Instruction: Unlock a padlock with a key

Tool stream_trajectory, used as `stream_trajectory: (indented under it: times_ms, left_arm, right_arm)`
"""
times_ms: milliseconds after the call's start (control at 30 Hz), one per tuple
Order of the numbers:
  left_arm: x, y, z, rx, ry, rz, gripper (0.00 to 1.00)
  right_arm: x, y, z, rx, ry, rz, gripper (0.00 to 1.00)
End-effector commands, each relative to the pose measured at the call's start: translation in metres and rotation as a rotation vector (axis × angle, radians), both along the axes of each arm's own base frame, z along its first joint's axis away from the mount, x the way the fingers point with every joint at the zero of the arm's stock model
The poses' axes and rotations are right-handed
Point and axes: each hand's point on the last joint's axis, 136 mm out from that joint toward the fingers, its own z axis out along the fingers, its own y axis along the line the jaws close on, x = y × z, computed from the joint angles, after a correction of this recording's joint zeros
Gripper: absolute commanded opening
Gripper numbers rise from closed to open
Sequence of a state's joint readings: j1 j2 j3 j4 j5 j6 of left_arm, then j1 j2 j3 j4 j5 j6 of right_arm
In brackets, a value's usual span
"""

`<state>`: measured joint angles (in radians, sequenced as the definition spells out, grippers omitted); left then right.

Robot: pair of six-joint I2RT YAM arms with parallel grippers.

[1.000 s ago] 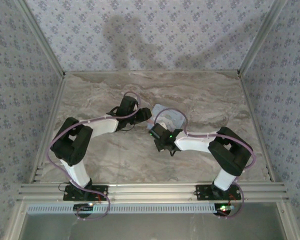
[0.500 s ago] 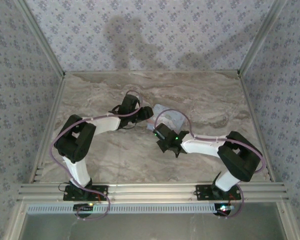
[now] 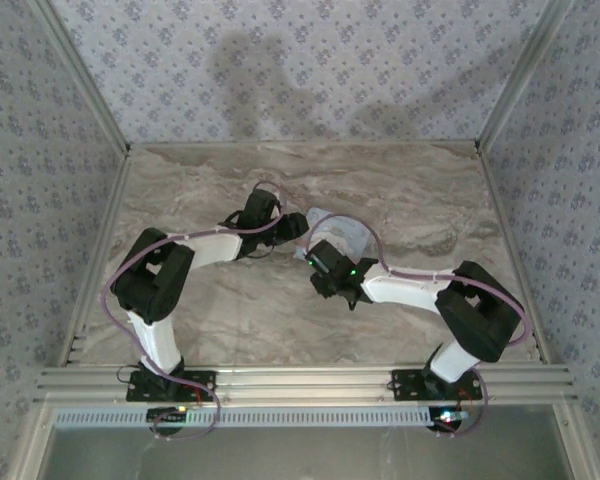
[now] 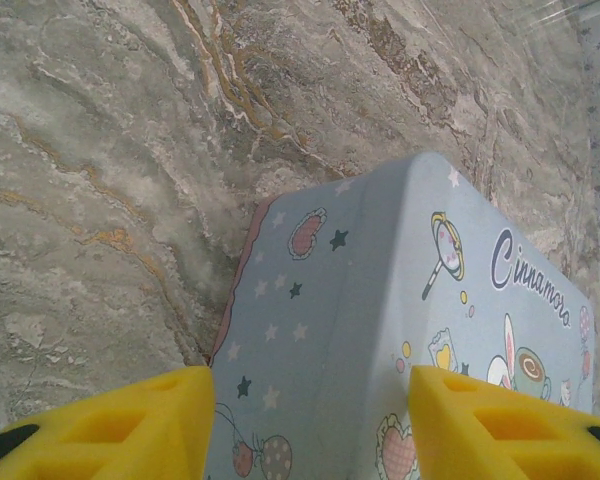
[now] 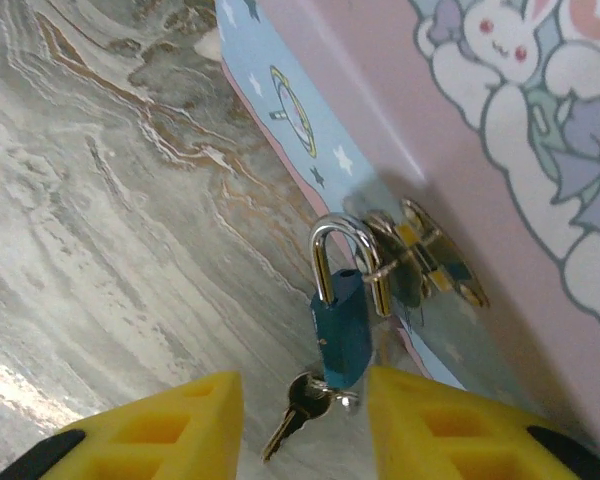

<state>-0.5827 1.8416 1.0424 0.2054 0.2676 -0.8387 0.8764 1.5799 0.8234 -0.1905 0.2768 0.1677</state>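
Blue padlock [image 5: 342,325], steel shackle — right end effector [image 5: 305,400] parted, empty; left end effector [image 4: 310,400] astride tin [image 4: 380,280], grip unclear.

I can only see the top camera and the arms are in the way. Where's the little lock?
Observer: On the right wrist camera, the blue padlock hangs from the metal clasp on the side of the tin.
Operator: Is the key there too?
Observer: Yes, a small key sits just below the padlock, over the table. I can't tell whether it's in the keyhole.
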Motion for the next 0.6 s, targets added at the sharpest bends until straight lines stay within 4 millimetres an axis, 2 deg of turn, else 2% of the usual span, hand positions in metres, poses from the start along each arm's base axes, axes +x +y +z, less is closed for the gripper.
stream_trajectory:
  times_ms: [0,167,567]
  left_arm:
    - [0.004,-0.007,0.001,-0.011,0.005,-0.009,0.54]
    - [0.003,-0.008,0.0,-0.011,0.012,-0.01,0.54]
    - [0.002,-0.008,0.003,-0.012,0.007,-0.015,0.54]
  right_arm:
    - [-0.003,-0.014,-0.01,-0.038,0.028,-0.076,0.43]
    - [0.001,-0.018,-0.021,-0.069,0.015,-0.129,0.45]
    - [0.009,-0.025,-0.035,-0.08,0.028,-0.194,0.43]
